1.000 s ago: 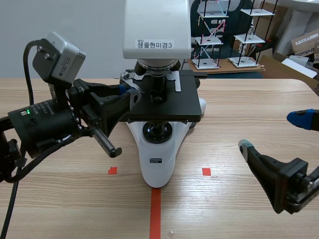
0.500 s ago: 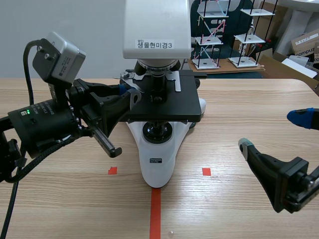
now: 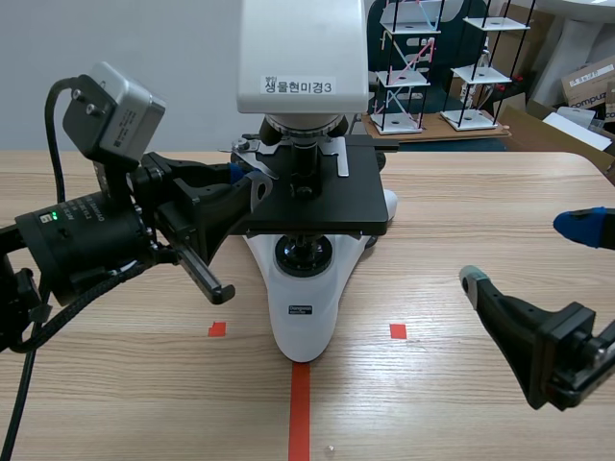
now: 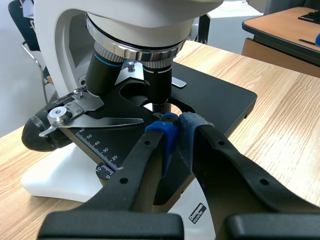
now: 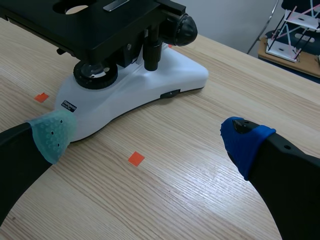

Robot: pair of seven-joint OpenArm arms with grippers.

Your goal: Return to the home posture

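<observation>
My left claw [image 4: 175, 127] is clenched, pads pressed together with nothing visible between them. Its tips sit over the black stage [image 4: 220, 100] of the microscope [image 3: 303, 307], just under the objective lenses [image 4: 159, 85] and near the slide clip [image 4: 75, 107]; whether they touch the stage I cannot tell. The fingers point inward from my left, so I judge the way home runs straight back along their own line, clear of the lenses above. My right claw [image 5: 150, 140] is released, fingers wide, over the table [image 3: 432, 413] and well apart from the microscope's base [image 5: 125, 95]. It looks free to withdraw toward my right.
</observation>
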